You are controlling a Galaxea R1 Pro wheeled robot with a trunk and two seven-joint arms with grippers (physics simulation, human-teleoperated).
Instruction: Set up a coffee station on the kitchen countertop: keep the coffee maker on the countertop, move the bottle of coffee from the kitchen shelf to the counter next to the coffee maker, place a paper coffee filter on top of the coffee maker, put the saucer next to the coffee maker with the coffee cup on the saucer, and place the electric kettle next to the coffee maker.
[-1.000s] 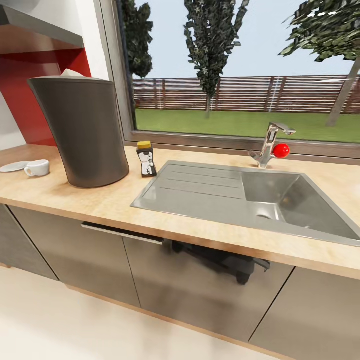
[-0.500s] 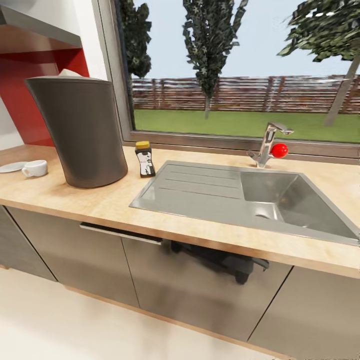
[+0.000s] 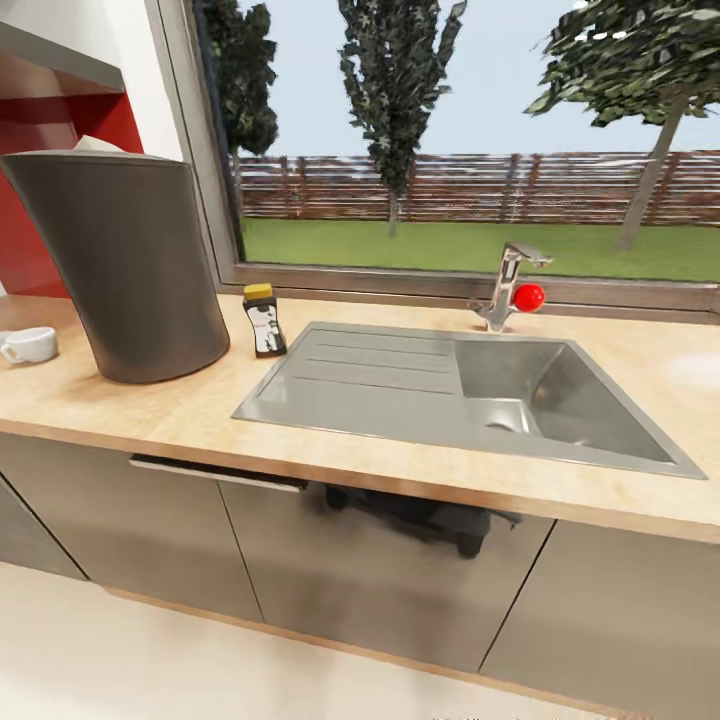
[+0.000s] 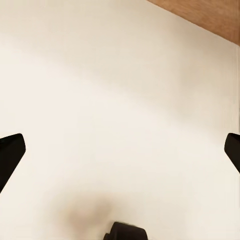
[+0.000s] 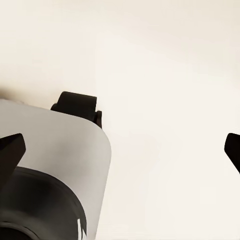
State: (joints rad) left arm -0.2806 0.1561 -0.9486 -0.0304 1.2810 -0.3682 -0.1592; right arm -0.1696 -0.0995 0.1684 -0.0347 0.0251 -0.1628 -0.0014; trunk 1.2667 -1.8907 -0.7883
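Jaws: we find both released and empty, left gripper and right gripper hanging over pale floor.
Counter: we judge the station part done.
Maker: stands on counter, pale paper at its top.
Bottle: just beside maker.
Cup: on counter, saucer unconfirmed.
Kettle: placement outstanding.

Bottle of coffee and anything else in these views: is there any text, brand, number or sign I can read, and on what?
None can be read.
Bottle of coffee: pale label with dark marks, too small and blurred to read.
Robot base in the right wrist view: a small white mark, cut off, unreadable.
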